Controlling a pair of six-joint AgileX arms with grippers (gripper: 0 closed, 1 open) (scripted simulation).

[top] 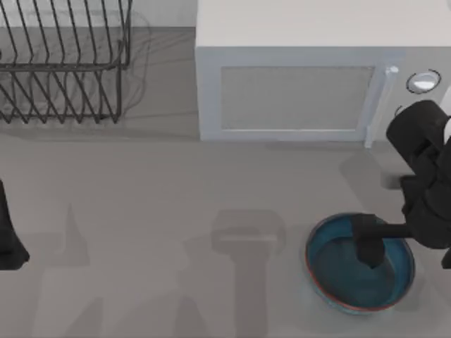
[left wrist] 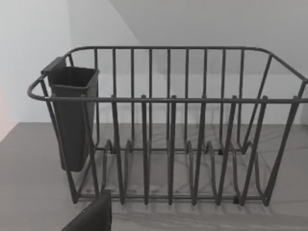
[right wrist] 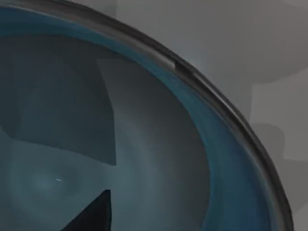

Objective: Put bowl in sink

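Right now I am hanging my right gripper [top: 369, 255] over the blue-teal bowl [top: 331, 271], which is sitting on the table [top: 176, 211] at about five o'clock, in front of the microwave [top: 296, 91]. Whether its fingers are apart or together I cannot tell. My left arm [top: 8, 243] is waiting at nine o'clock, its wrist camera facing the wire dish rack [left wrist: 168, 144] and its utensil cup [left wrist: 72, 115].

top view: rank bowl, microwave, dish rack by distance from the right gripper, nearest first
1. bowl: directly under the right gripper, at the table's front right.
2. microwave: behind the bowl, at the back right.
3. dish rack: back left corner, farthest.
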